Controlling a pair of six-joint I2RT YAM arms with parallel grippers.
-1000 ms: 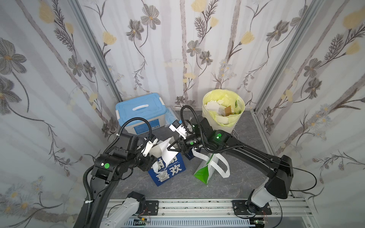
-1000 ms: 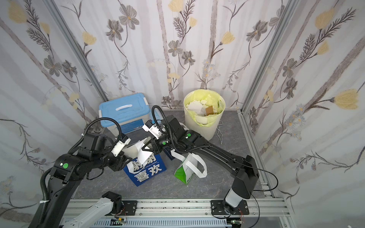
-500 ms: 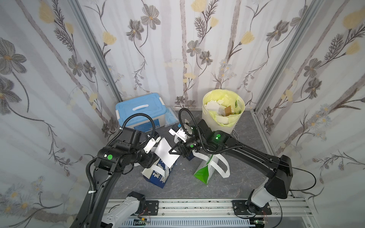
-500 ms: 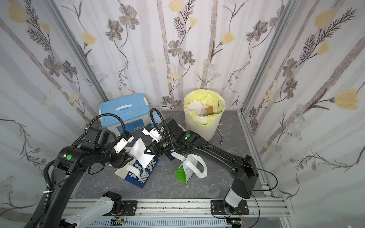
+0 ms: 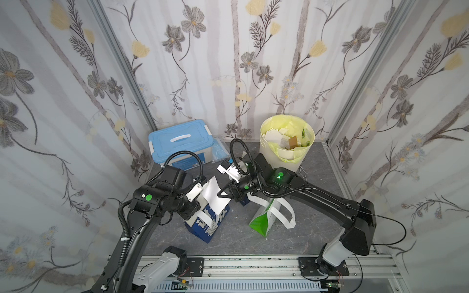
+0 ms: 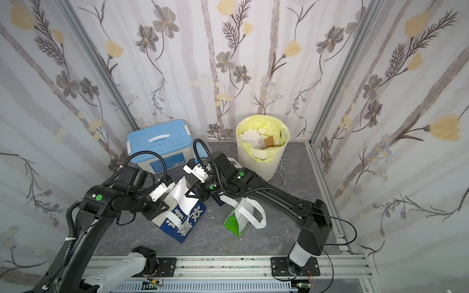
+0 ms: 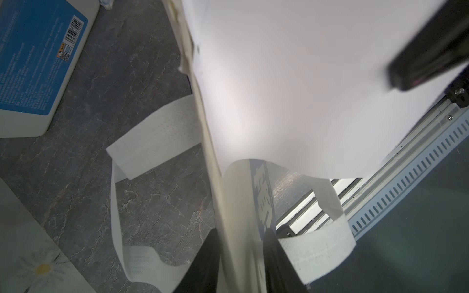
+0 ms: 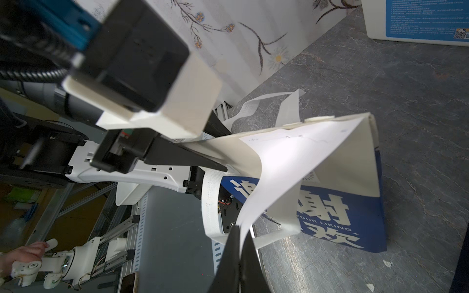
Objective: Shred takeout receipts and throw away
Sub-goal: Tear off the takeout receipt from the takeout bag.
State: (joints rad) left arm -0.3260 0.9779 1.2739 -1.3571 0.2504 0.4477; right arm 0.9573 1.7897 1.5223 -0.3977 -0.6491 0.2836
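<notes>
A white receipt sticks up out of the blue bag near the middle of the floor. It curls over toward my right gripper, which is shut on its free edge. My left gripper straddles the bag's rim, one finger inside and one outside, both closing on the wall. In the left wrist view the receipt fills the space above the jaws. The bag's white handles hang loose on both sides.
A bin with a yellow liner holding paper scraps stands at the back right. A blue-lidded box sits at the back left. A green bag lies under the right arm. The aluminium rail runs along the front edge.
The left gripper has narrowed onto the bag's rim. The blue bag has swung round and stands tilted. The right gripper has kept hold of the receipt.
</notes>
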